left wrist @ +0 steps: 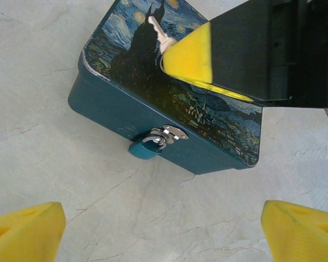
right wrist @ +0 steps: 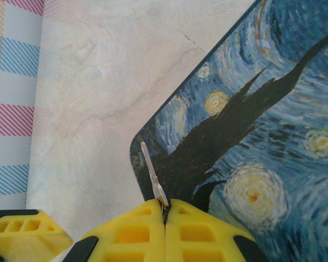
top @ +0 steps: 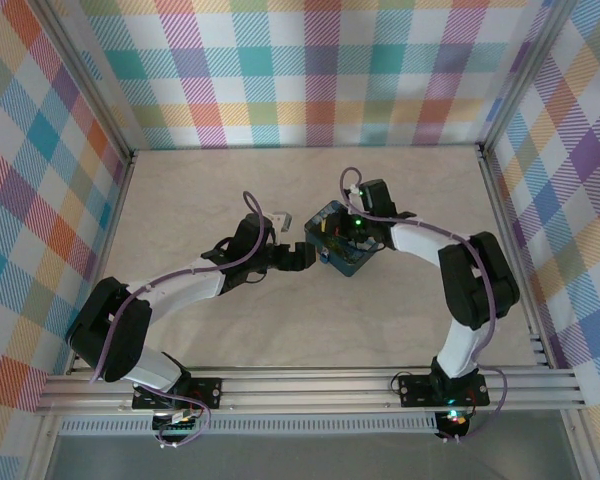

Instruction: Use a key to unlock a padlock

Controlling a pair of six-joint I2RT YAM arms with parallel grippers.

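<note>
Marbled counter [left wrist: 44, 82] is bearing the tin [left wrist: 115, 103], the padlock [left wrist: 144, 147] hanging at its left wall. My right hand [right wrist: 165, 210] is pinching the key [right wrist: 152, 172] blade-out for insertion; my left hand [left wrist: 164, 234] is gaping, ready to steady the lock.

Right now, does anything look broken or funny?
Nothing stands out. The padlock hangs on the tin's front clasp, and the right gripper pinches the key above the tin.
</note>
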